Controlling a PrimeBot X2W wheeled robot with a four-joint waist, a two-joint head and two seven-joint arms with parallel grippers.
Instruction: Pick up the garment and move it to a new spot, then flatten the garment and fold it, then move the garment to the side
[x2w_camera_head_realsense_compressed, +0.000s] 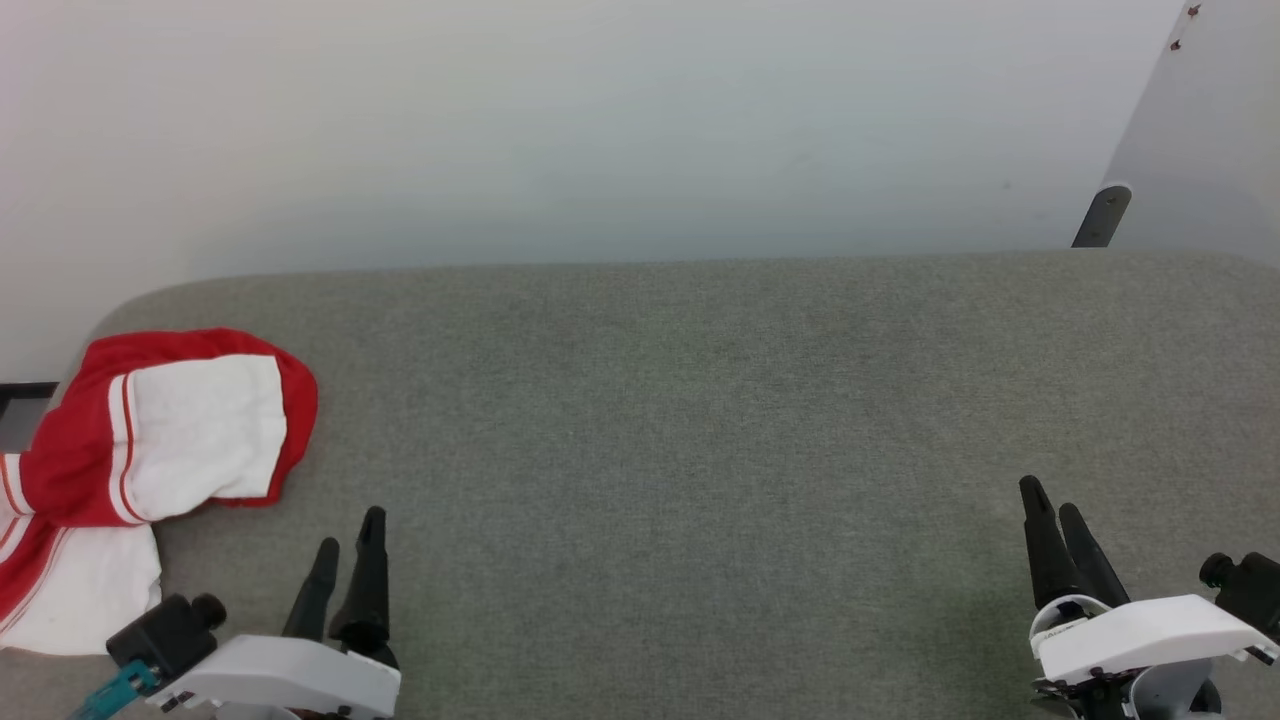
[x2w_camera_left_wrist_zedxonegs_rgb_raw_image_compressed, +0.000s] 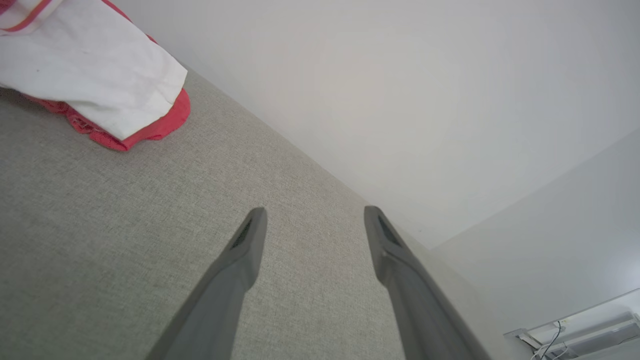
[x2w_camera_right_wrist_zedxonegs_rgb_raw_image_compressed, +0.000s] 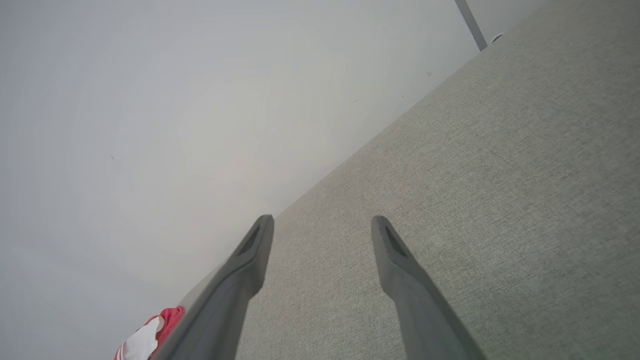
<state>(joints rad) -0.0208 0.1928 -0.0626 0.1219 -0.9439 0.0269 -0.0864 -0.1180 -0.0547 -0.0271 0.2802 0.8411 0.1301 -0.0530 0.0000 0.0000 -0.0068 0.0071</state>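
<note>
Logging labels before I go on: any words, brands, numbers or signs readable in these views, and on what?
No text can be read.
Garment: plain red and white panels with stripes, no lettering seen.
Right gripper: small dark print on its white wrist ring, too small to read.

Looks like a bare lab or test room to me, not a home. There's a grey fabric-covered table (x2w_camera_head_realsense_compressed: 700, 400) with rounded corners in front of a blank white wall (x2w_camera_head_realsense_compressed: 600, 120). A plain white panel (x2w_camera_head_realsense_compressed: 1210, 120) with screws (x2w_camera_head_realsense_compressed: 1192, 12) stands past the far right corner, with loose cables (x2w_camera_left_wrist_zedxonegs_rgb_raw_image_compressed: 552, 341) off the edge.
</note>
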